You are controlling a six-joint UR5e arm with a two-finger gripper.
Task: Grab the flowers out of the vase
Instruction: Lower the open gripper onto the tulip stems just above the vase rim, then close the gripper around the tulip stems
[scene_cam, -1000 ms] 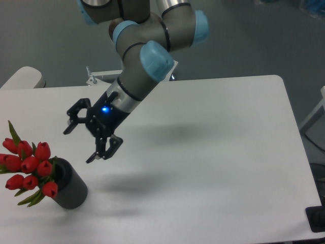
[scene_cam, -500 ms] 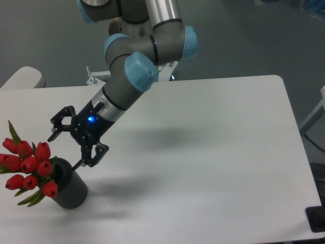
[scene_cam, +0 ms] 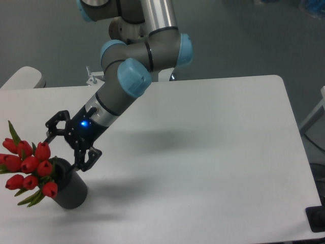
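The flowers (scene_cam: 28,166), a bunch of red tulip buds with green leaves, lean out to the left of the dark grey vase (scene_cam: 71,187) at the front left of the white table. My gripper (scene_cam: 60,150) is open, its black fingers spread, one fingertip (scene_cam: 81,165) close to the vase's rim and the other above the buds. It sits just right of and above the bunch, holding nothing.
The white table (scene_cam: 203,152) runs to its right edge near x 600 and its front edge near the bottom. A pale rounded object (scene_cam: 23,77) stands at the far left behind the table. A small metal bracket (scene_cam: 94,77) sits at the back edge.
The gripper has moved left and down toward the flowers and vase, staying open. The flowers and vase have not moved.
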